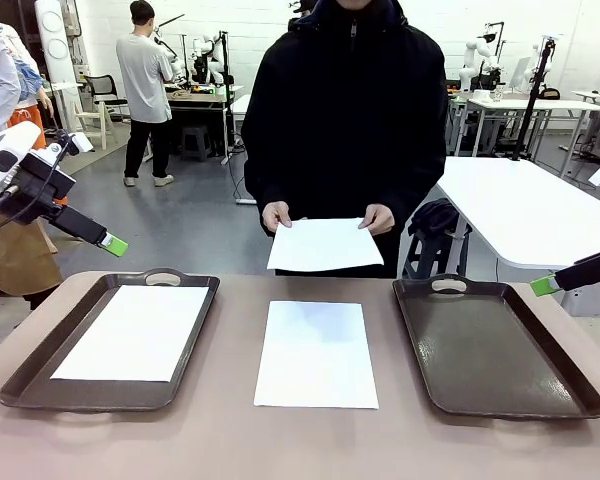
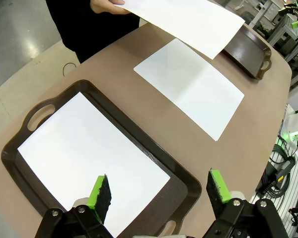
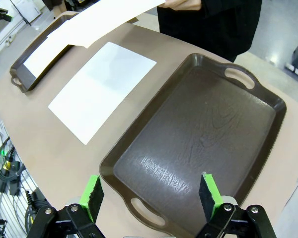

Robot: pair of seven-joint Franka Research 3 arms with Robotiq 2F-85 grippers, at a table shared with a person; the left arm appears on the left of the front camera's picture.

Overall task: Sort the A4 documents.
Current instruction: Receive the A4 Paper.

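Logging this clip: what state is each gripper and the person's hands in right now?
Left black, green-padded gripper: open, empty.
Right gripper: open, empty.
Person's hands: holding a thin white paper sheet.

White sheet (image 1: pixel 130 332) in left tray (image 1: pixel 80 398), second sheet (image 1: pixel 316 354) on table (image 1: pixel 280 445), third sheet (image 1: pixel 325 245) raised

Counter (image 1: pixel 230 430) layout: left tray (image 1: pixel 20 385) at 9 o'clock with one sheet (image 1: pixel 130 332) lying in it. Centre sheet (image 1: pixel 315 352) lies flat on the counter between the trays. Right tray (image 1: pixel 500 350) at 3 o'clock. Person at 12 o'clock behind the counter, hands (image 1: pixel 277 215) holding a third sheet (image 1: pixel 325 245) at the far edge, behind the centre sheet. Left tool (image 2: pixel 159 191) is above the left tray's near end, right tool (image 3: pixel 151 193) above the right tray's.
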